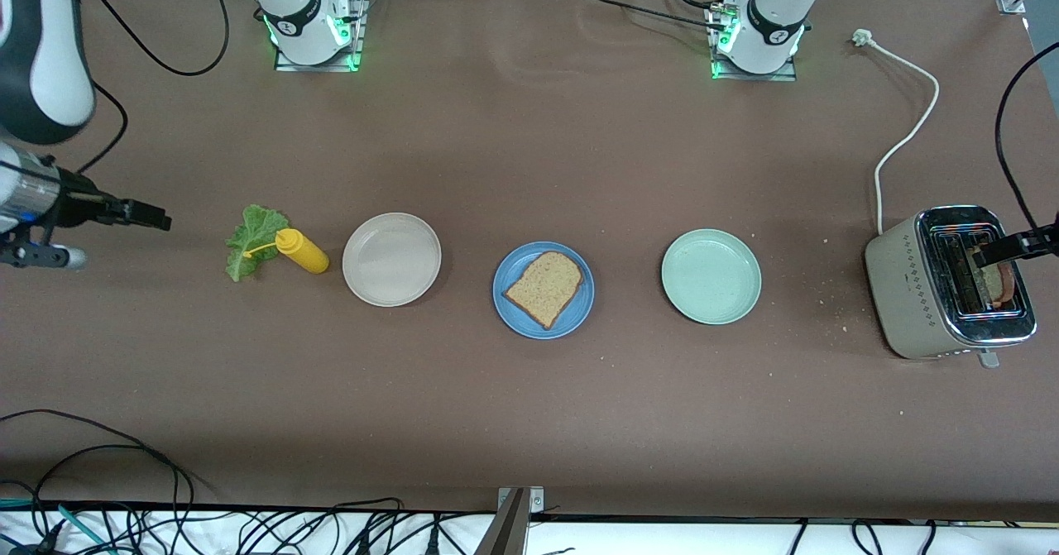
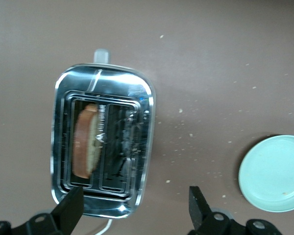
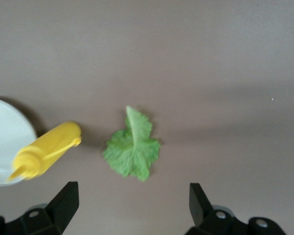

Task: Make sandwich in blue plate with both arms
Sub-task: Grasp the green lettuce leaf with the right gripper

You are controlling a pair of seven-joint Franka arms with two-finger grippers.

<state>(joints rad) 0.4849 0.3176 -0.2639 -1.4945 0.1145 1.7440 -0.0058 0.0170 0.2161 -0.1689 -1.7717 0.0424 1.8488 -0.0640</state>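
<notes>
Sandwich-making here hinges on the left gripper (image 2: pixel 134 208), which hangs with its fingers spread wide and empty over the toaster (image 1: pixel 950 284) at the left arm's end of the table, where a second bread slice (image 2: pixel 86 142) stands on edge in one slot. The slice's long axis runs along the slot, flat faces toward the slot walls; a descent out of line with that slot could strike the chrome top or pinch only the crust, so the slice tears or drops back. The right gripper (image 3: pixel 132 205), equally wide and empty, hovers over the lettuce leaf (image 3: pixel 132 149), which lies flat beside the yellow mustard bottle (image 1: pixel 302 251), with a small gap between them; a careless close could nudge the bottle. The blue plate (image 1: pixel 506 307) sits mid-table between the beige plate (image 1: pixel 391 258) and pale green plate (image 1: pixel 711 276), holding one bread slice (image 1: pixel 544 288) lying flat, its rounded top pointing toward the robots and the left arm's end.
</notes>
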